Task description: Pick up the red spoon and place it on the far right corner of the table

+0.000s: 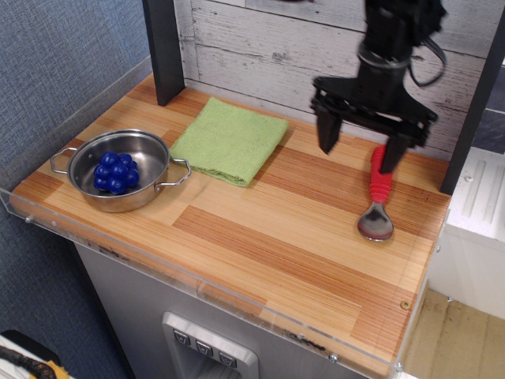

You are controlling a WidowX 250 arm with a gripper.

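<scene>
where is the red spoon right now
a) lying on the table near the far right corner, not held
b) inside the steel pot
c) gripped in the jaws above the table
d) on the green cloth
a: the red spoon lies flat on the table near its far right corner, while the gripper hangs above its handle end with jaws spread and nothing between them.

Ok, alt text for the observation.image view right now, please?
A red spoon lies on the far right of the wooden table, with the open pincer raised above its handle, not holding it. At left sit a green cloth and a steel pot containing blue balls.
</scene>
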